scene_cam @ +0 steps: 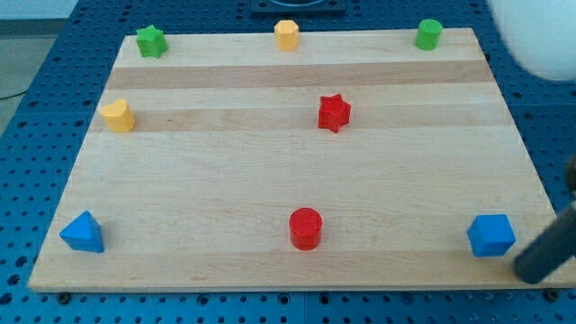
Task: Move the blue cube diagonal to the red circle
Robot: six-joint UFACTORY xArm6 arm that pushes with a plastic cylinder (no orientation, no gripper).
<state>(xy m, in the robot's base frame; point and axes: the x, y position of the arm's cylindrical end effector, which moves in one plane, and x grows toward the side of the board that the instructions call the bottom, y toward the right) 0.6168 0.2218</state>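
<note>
Gripper: none on this arm, so no open or closed state can be told; it ends in a dark rod whose lower end, my tip (533, 272), sits at the bench's bottom-right edge.
Tip position: just beside the blue cube (491, 236), on its right and slightly below; whether they touch I cannot tell.
Blue cube: near the bottom-right corner of the bench (270, 180), well apart from the red circle (305, 228).
Red circle: bottom centre, roughly level with the cube.
Step in hand: I judge the approach is finished and the push is about to start.
Doing it well: push from the cube's right face toward the view's left, keeping the line through its middle so it does not spin off; then shift the push upward or downward so the cube stops off a corner of the circle, not level with it.
Watch for: the cube reaching the circle and knocking it away.
Other blocks: red star (334, 112), blue triangular block (83, 232), yellow heart-like block (117, 115), all away from the path.
Writing: no brands, labels or text readable.
</note>
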